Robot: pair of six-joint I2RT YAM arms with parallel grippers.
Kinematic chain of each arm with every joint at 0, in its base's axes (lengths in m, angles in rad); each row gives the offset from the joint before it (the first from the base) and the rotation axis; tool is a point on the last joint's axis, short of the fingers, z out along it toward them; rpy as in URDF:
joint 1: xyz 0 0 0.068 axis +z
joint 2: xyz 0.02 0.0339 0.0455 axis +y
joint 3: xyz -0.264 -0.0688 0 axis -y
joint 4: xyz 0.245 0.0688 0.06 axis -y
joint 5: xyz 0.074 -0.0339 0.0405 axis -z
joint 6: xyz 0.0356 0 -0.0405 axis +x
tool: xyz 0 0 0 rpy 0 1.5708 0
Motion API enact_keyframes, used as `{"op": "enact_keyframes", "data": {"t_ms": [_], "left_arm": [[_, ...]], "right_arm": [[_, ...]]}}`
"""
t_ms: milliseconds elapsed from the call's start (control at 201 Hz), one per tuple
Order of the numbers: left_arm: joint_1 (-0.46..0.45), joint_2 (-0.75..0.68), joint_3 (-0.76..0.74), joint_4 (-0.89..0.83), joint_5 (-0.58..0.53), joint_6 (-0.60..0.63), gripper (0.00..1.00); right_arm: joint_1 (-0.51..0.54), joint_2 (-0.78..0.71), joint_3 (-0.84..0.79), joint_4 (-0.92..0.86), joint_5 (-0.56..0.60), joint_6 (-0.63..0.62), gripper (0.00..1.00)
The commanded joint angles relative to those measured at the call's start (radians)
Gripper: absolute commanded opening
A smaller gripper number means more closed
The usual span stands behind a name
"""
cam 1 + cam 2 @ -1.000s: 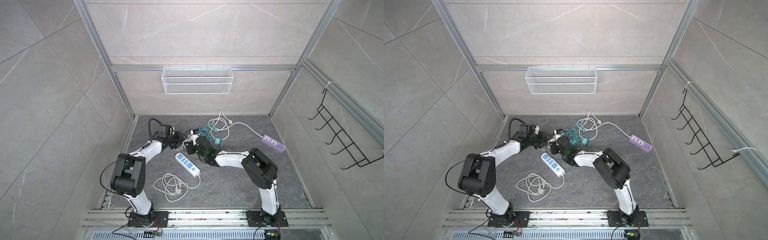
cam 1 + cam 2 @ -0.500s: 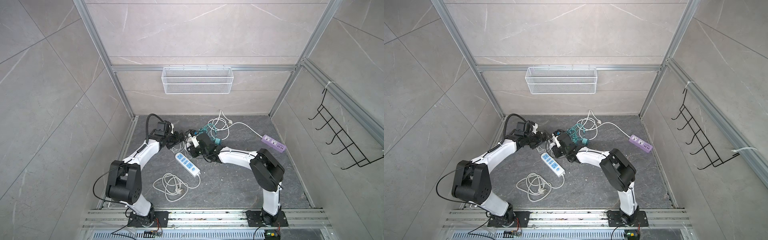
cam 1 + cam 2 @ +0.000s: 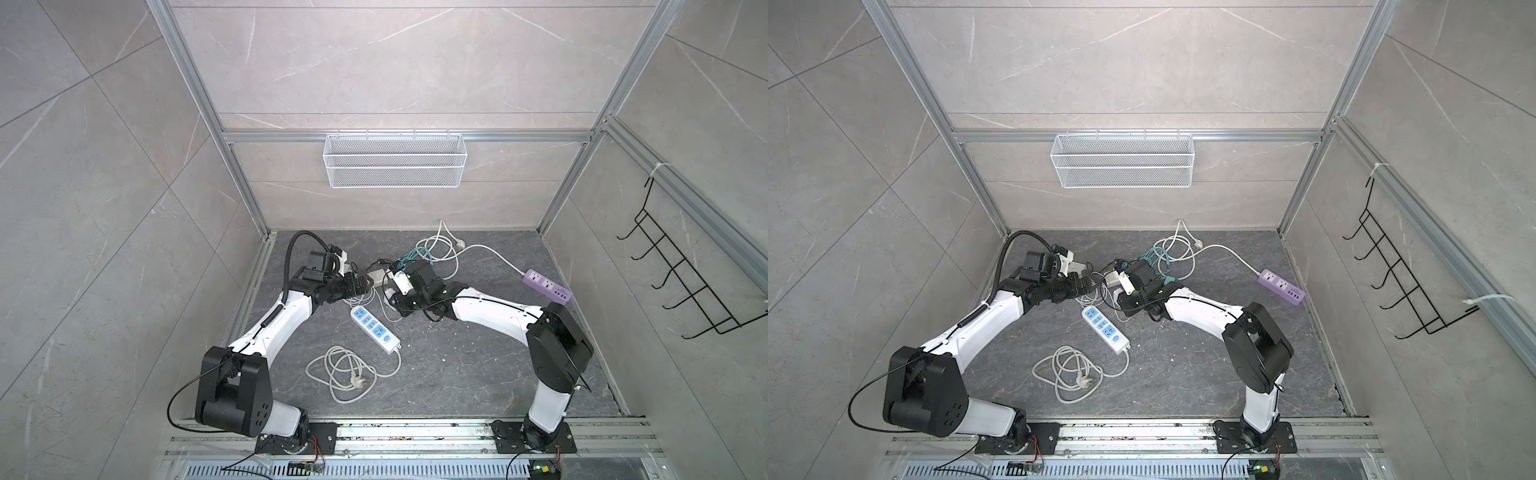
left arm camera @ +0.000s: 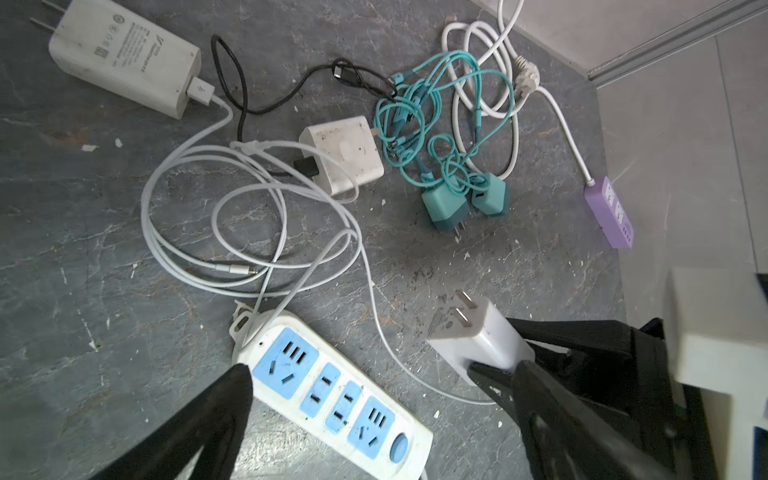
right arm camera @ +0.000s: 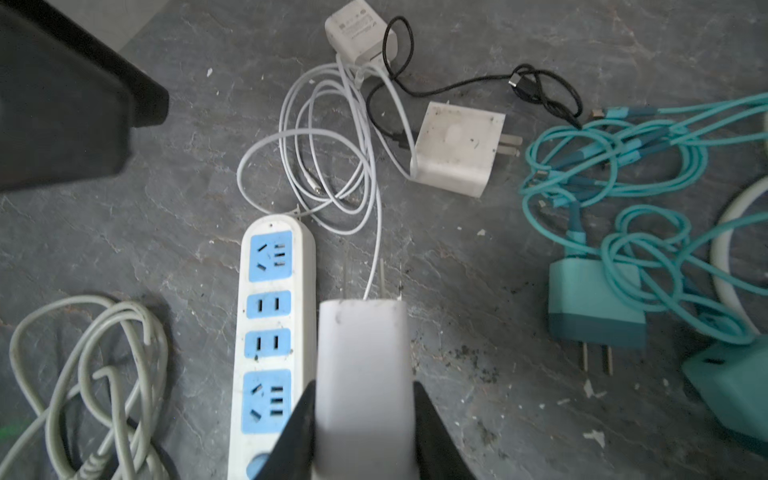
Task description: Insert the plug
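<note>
White plug (image 5: 361, 353) is clamped btw right fingers (image 5: 297, 419), prongs fwd, held above the tabletop (image 5: 478, 270). It's just beside the blue-socket power strip (image 5: 274, 324), not in any socket. Left fingers (image 4: 216, 419) are spread wide w/ nothing in them, over the strip's end nr the plug. Teal cables (image 5: 623, 166) lie farther out. Purple strip (image 3: 546, 286) is well apart.

Left hand (image 4: 382, 370) jaws wide open; right hand (image 5: 363, 390) clamped; 2 arms stretched inward.
</note>
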Motion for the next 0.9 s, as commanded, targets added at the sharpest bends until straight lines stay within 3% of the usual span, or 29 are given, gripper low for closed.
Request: {"op": "enact_keyframes", "data": {"t_ms": [0, 169, 363, 597, 771, 891], "left_arm": [[-0.017, -0.048, -0.006, -0.017, -0.024, 0.076, 1.00], [-0.092, -0.039, 0.014, -0.015, -0.084, 0.118, 1.00], [-0.156, -0.009, 0.056, -0.028, -0.180, 0.190, 1.00], [-0.194, -0.018, 0.054, -0.034, -0.266, 0.311, 1.00], [-0.282, -0.057, -0.085, 0.150, -0.356, 0.471, 1.00], [-0.317, -0.099, -0.189, 0.316, -0.356, 0.543, 1.00]], "right_arm": [[-0.009, -0.068, 0.009, -0.147, 0.054, -0.052, 0.16], [-0.063, -0.121, 0.045, -0.316, 0.160, -0.021, 0.16], [-0.120, -0.162, 0.070, -0.517, 0.186, 0.010, 0.16], [-0.120, -0.137, 0.038, -0.605, 0.165, 0.037, 0.17], [-0.120, -0.072, 0.070, -0.616, 0.091, 0.062, 0.17], [-0.121, -0.046, 0.107, -0.619, 0.007, 0.049, 0.17]]}}
